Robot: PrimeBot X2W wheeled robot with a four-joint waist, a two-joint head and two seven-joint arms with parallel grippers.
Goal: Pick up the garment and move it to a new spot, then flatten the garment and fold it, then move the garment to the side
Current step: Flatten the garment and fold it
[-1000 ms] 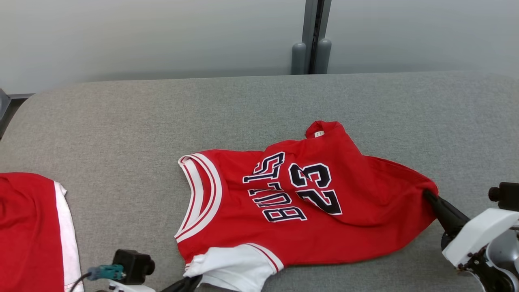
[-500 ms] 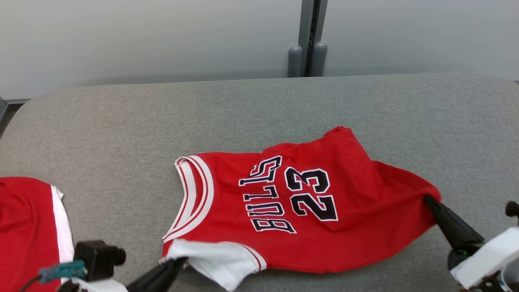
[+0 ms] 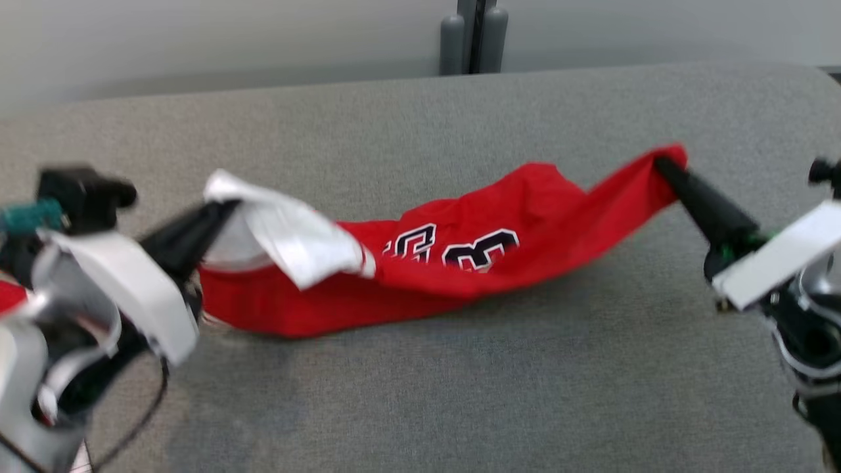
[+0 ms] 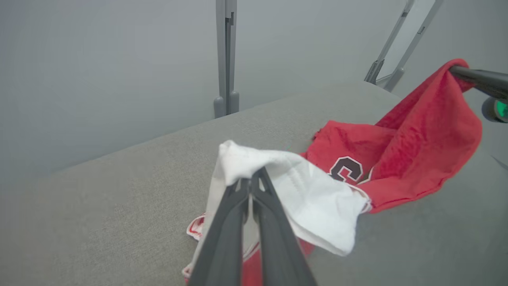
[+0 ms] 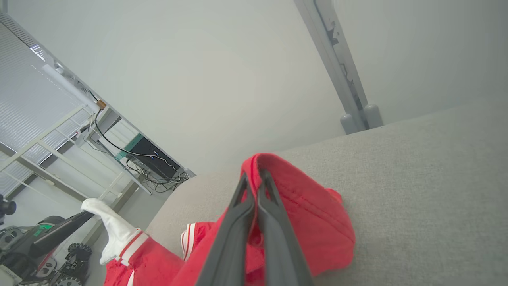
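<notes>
As the fingers (image 3: pixel 700 200) clamp its ends, the garment (image 3: pixel 407 289) sags between.

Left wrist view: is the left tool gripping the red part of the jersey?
No, the left tool is shut on the white sleeve of the jersey, whose red body trails off beyond it.
</notes>
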